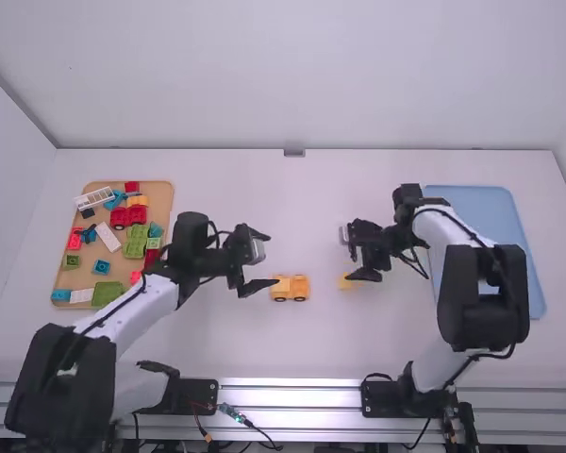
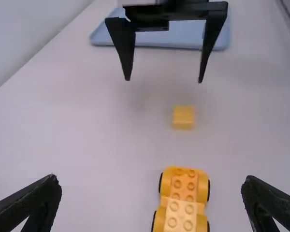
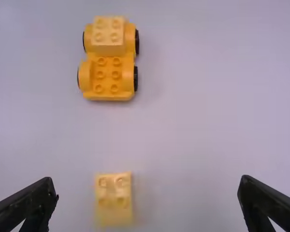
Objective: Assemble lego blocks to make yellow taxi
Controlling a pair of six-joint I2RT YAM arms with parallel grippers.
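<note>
My left gripper (image 1: 269, 260) stands open just left of the yellow wheeled base (image 1: 290, 288), and my right gripper (image 1: 347, 255) is open above the small yellow block (image 1: 345, 282). In the left wrist view, nothing is between the fingers of the left gripper (image 2: 151, 181); the wheeled base (image 2: 186, 185) carries a paler block (image 2: 180, 214) on one end, and the small block (image 2: 183, 117) lies apart. The right wrist view has the right gripper (image 3: 147, 181) holding nothing, the loose block (image 3: 114, 199) showing its studs and the base (image 3: 107, 77) upright on its wheels.
A brown tray (image 1: 96, 247) of loose bricks in several colours, some with wheels, lies at the far left. At the right a blue tray (image 1: 531, 274) is partly covered by the right arm. Bare white table (image 1: 307, 193) extends beyond both grippers.
</note>
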